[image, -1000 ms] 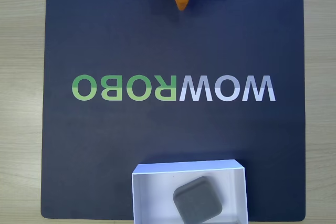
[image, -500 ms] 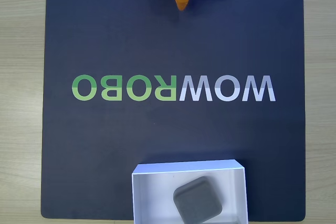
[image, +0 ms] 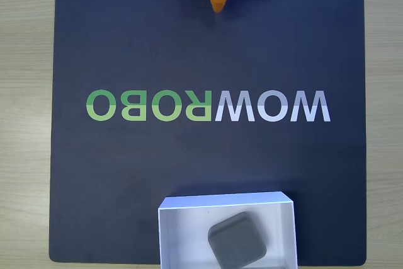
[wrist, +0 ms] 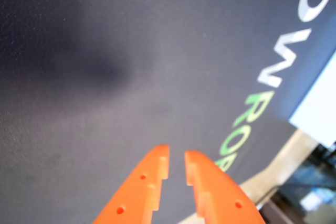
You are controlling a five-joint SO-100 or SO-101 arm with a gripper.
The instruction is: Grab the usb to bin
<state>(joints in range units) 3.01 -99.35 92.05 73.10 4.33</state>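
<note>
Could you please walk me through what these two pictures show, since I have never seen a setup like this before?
This is a small robot arm on a table. The fixed view looks straight down on a dark mat printed with the word WOWROBO. The orange tip at the top edge is the arm's end effector, its grasping part. At the bottom stands the bin, a white open box, and the usb, a small grey rounded block, already lies inside it. The wrist view comes from a camera riding on the arm: its two orange fingers point out over the mat, nearly closed with a narrow gap between them, and hold nothing.
</note>
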